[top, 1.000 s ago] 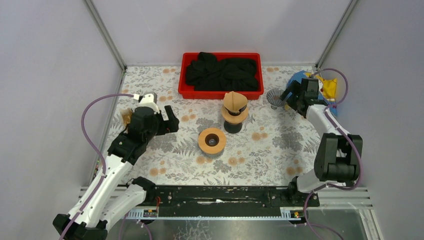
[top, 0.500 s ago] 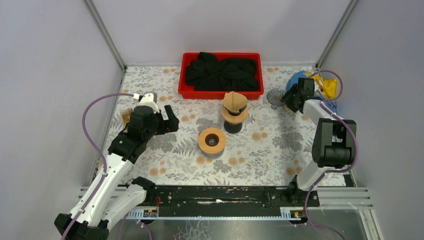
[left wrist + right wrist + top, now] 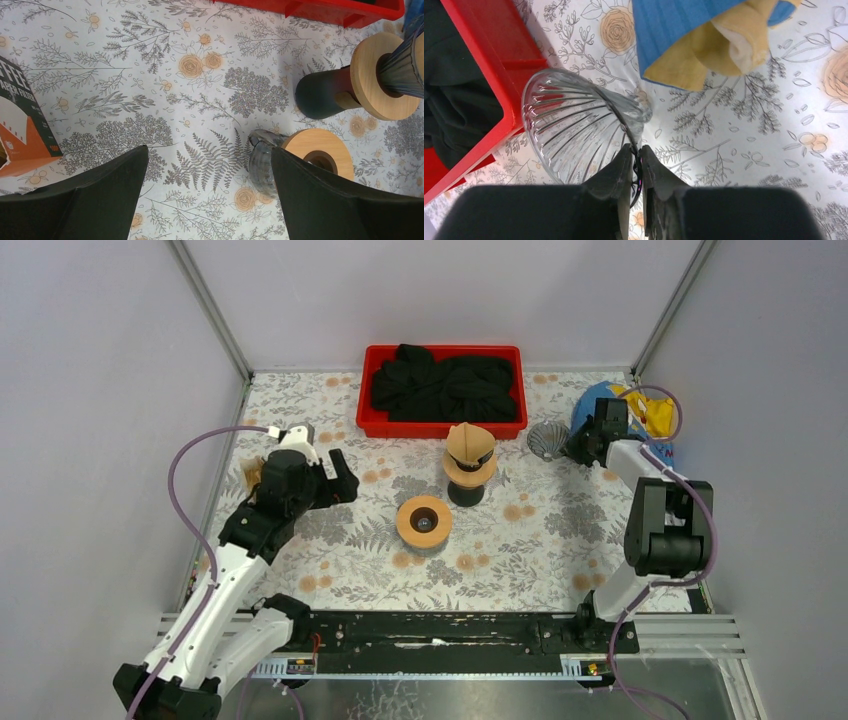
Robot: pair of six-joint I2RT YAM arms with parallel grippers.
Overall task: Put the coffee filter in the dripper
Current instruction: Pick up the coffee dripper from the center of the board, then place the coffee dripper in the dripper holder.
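The dripper, one clear ribbed glass cone, stands upright near the far right corner of the bench, its mouth turned up, just beside the red tray's right end. The right claw is pinched narrow on the dripper's rim, one finger inside the cone and one outside. The right arm is stretched far up the right edge, its wrist bent in toward the tray.

One orange filter box sits at the left edge. The left arm reaches up along that edge and angles inward; the left claw hangs spread wide above the bench, holding nothing.

At the bench's middle are two wooden pieces: a stand with a black base, carrying a tan cone, which may or may not be a filter; and nearer the arms one wooden ring on glass.

The single tray at the far edge holds black cloth. One blue-and-yellow bundle lies in the far right corner.
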